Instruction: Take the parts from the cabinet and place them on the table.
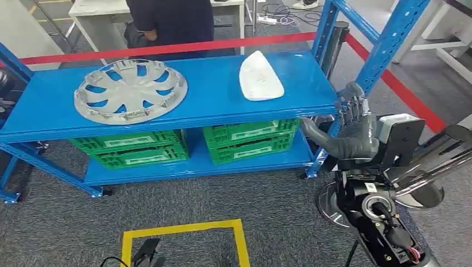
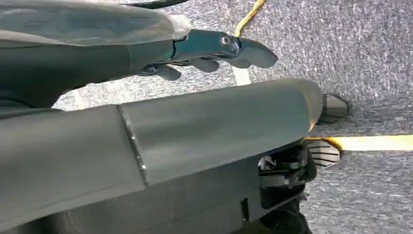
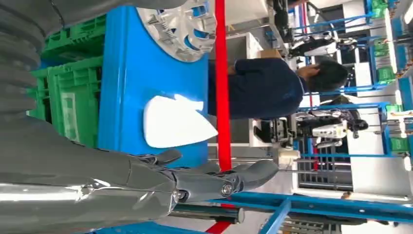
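no readable text anywhere, pale labels on the green crates [image 1: 248,140] under the blue shelf [image 1: 211,83] too blurred to read, no brand or number legible on the hubcap [image 1: 130,90]

Bright, even indoor light from overhead; soft, short shadows under the blue shelf [image 1: 211,83] and crates [image 1: 133,147]. Mild sheen on shelf top, white part [image 1: 259,77] nearly blown out, surface detail faint. Hubcap [image 1: 130,90] sharp, spokes readable. Head view slightly soft, compression blocking on carpet [image 1: 222,194], slight bending at edges. Left wrist view dim up close: left hand [image 2: 214,53] and the dark cover out of focus, streak of glare along the cover. Right wrist view bright, background crisp, right hand [image 3: 195,178] blurred with specular highlights.
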Action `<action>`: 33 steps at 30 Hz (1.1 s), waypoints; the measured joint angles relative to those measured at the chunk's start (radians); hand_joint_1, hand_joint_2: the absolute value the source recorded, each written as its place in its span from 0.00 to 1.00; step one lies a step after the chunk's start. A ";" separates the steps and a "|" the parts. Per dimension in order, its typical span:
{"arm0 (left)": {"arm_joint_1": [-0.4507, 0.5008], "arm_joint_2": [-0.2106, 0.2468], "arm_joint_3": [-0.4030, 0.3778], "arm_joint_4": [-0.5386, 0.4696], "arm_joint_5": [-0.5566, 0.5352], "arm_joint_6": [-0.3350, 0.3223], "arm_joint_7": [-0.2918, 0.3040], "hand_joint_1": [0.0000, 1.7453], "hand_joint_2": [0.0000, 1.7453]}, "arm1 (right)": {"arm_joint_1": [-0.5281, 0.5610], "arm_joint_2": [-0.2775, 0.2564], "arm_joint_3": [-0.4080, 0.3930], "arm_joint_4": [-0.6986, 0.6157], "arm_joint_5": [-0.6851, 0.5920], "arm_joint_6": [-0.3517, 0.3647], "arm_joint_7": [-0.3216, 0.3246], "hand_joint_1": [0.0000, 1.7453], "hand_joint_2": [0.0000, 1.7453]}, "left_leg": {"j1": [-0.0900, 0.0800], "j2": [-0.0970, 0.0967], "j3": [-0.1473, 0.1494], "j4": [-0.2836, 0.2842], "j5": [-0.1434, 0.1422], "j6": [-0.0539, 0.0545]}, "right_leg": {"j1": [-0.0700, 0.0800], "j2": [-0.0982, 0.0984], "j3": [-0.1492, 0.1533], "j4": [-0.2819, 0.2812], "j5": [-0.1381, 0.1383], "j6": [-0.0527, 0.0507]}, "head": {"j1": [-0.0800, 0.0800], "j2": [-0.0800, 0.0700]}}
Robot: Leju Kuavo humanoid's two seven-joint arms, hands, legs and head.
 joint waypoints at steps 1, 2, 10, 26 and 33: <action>0.000 0.000 0.000 0.000 0.000 -0.001 0.000 0.00 0.00 | 0.000 0.000 0.000 0.000 0.000 0.000 0.000 0.00 1.00 | 0.000 0.000 0.000 0.000 0.000 0.000 | 0.000 0.000 0.000 0.000 0.000 0.000 | 0.000 0.000; 0.000 0.000 0.000 0.000 0.000 -0.002 0.000 0.00 0.00 | 0.000 0.000 0.000 0.000 0.000 0.000 0.000 0.00 1.00 | 0.000 0.000 0.000 0.000 0.000 0.000 | 0.000 0.000 0.000 0.000 0.000 0.000 | 0.000 0.000; -0.001 0.000 0.000 0.000 0.000 -0.012 0.000 0.00 0.00 | 0.000 0.000 -0.001 0.000 0.000 0.000 -0.003 0.00 1.00 | 0.000 0.000 0.000 0.000 0.000 0.000 | 0.000 0.000 0.000 0.000 0.000 0.000 | 0.000 0.000; -0.001 0.000 0.000 0.000 0.000 -0.013 0.000 0.00 0.00 | 0.000 0.000 -0.001 0.000 0.000 0.000 -0.003 0.00 1.00 | 0.000 0.000 0.000 0.000 -0.001 0.000 | 0.000 0.000 0.000 -0.002 0.000 0.000 | 0.000 0.000; -0.001 0.000 0.000 0.000 0.000 -0.012 0.000 0.00 0.00 | 0.000 0.000 -0.001 0.000 0.000 0.002 -0.003 0.00 1.00 | 0.000 0.000 0.000 0.000 -0.001 0.000 | 0.000 0.000 0.001 -0.002 0.000 0.000 | 0.000 0.000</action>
